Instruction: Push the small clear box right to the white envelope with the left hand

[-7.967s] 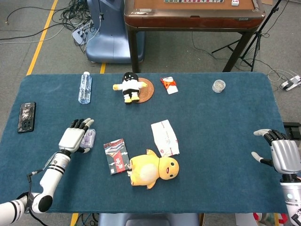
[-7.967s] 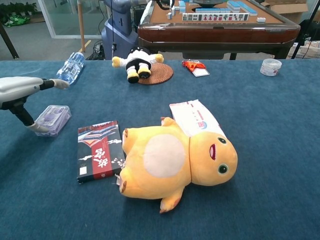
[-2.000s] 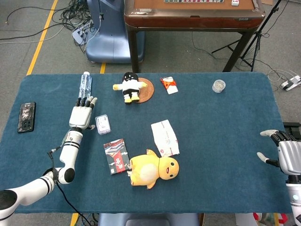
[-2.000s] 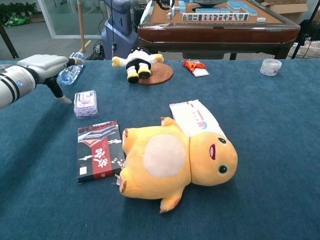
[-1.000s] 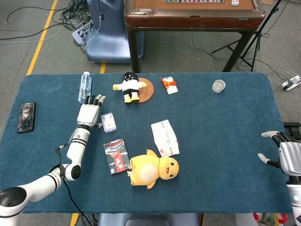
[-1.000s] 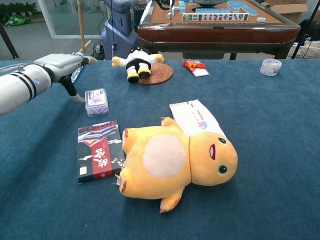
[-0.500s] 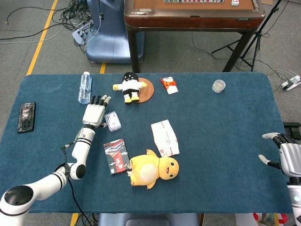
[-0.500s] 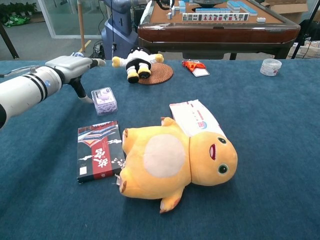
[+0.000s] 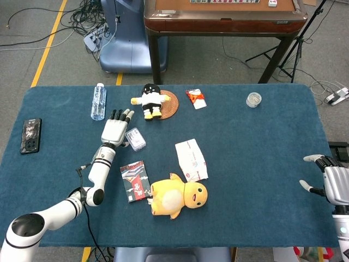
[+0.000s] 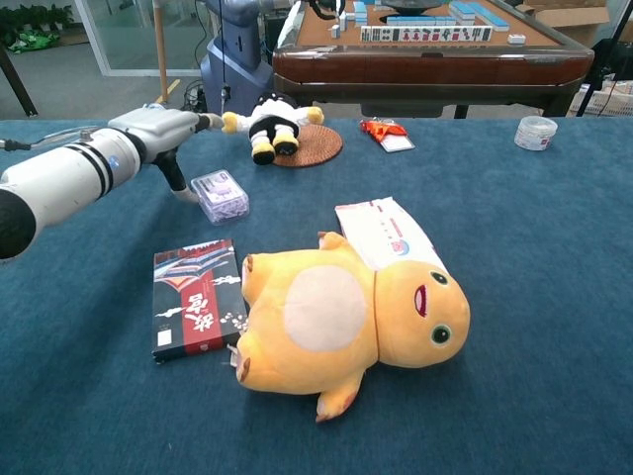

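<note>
The left hand (image 9: 115,131), fingers extended flat and slightly spread, presses its side against the small clear box (image 9: 135,138), well left of the white envelope (image 9: 191,159).

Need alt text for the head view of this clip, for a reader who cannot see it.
On a blue table, the left robot hand presses flat against the left side of a small clear box, with a white envelope lying further right. A yellow plush dinosaur and a dark booklet lie nearer the robot; the right robot hand rests open at the table's right edge.
</note>
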You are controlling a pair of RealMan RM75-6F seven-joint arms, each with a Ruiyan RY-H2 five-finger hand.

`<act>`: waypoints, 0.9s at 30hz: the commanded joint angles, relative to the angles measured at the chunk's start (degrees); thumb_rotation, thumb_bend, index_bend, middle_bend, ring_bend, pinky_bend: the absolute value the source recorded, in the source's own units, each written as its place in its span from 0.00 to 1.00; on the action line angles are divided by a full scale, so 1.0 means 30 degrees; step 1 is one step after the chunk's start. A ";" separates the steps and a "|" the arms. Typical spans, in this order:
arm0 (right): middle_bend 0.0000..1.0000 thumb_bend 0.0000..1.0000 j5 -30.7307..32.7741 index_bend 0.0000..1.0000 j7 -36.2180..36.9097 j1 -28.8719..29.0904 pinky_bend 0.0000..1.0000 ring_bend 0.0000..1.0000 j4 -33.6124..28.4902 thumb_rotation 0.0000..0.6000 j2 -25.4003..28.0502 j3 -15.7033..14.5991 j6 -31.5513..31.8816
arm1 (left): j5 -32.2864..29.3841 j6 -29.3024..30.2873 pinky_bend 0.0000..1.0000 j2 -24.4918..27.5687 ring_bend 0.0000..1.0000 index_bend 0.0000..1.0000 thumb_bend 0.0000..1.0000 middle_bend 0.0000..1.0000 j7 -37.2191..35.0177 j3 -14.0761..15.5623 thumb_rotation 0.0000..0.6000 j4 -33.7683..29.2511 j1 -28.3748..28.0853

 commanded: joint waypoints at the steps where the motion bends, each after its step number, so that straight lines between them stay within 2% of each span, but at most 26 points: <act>1: 0.37 0.00 -0.0017 0.38 0.0029 0.0007 0.40 0.29 0.0020 1.00 -0.0016 0.0007 0.0004 | -0.0004 -0.0055 0.00 -0.0131 0.00 0.00 0.00 0.00 0.0021 -0.0061 1.00 0.0058 -0.0143; 8: 0.37 0.00 -0.0067 0.38 0.0102 0.0053 0.40 0.29 -0.0033 1.00 0.0109 0.0098 0.0051 | -0.0005 0.0307 0.00 -0.0061 0.00 0.00 0.00 0.00 0.0349 -0.0140 1.00 -0.0414 -0.0231; 12: 0.37 0.00 -0.0130 0.38 0.0152 0.0106 0.40 0.29 -0.0133 1.00 0.0237 0.0184 0.0113 | -0.0108 0.0971 0.00 0.0688 0.00 0.00 0.00 0.00 0.0732 -0.0127 1.00 -0.1840 0.0207; 15: 0.37 0.00 -0.0222 0.38 0.0172 0.0155 0.40 0.29 -0.0224 1.00 0.0309 0.0237 0.0186 | -0.0481 0.1538 0.01 0.1735 0.00 0.00 0.00 0.00 0.1376 -0.0085 1.00 -0.3778 0.0746; 17: 0.37 0.00 -0.0281 0.38 0.0161 0.0179 0.40 0.29 -0.0289 1.00 0.0342 0.0252 0.0225 | -0.0888 0.1768 0.09 0.2422 0.00 0.00 0.00 0.00 0.1767 -0.0115 1.00 -0.5021 0.1047; 19: 0.37 0.00 -0.0348 0.38 0.0122 0.0198 0.40 0.29 -0.0382 1.00 0.0384 0.0269 0.0288 | -0.1234 0.2260 0.21 0.3223 0.00 0.00 0.00 0.00 0.2210 -0.0134 1.00 -0.6452 0.1389; 21: 0.37 0.00 -0.0406 0.38 0.0094 0.0205 0.40 0.29 -0.0487 1.00 0.0429 0.0293 0.0374 | -0.1387 0.2872 0.35 0.3938 0.04 0.00 0.00 0.00 0.2574 -0.0071 1.00 -0.7746 0.1739; 24: 0.37 0.00 -0.0468 0.37 0.0050 0.0195 0.40 0.29 -0.0629 1.00 0.0506 0.0317 0.0492 | -0.1617 0.3541 0.54 0.4888 0.25 0.00 0.00 0.03 0.3058 0.0112 1.00 -0.9391 0.2190; 27: 0.37 0.00 -0.0521 0.38 0.0020 0.0172 0.40 0.29 -0.0749 1.00 0.0562 0.0318 0.0593 | -0.1934 0.3848 0.69 0.5583 0.44 0.07 0.00 0.27 0.2970 0.0233 1.00 -1.0667 0.2616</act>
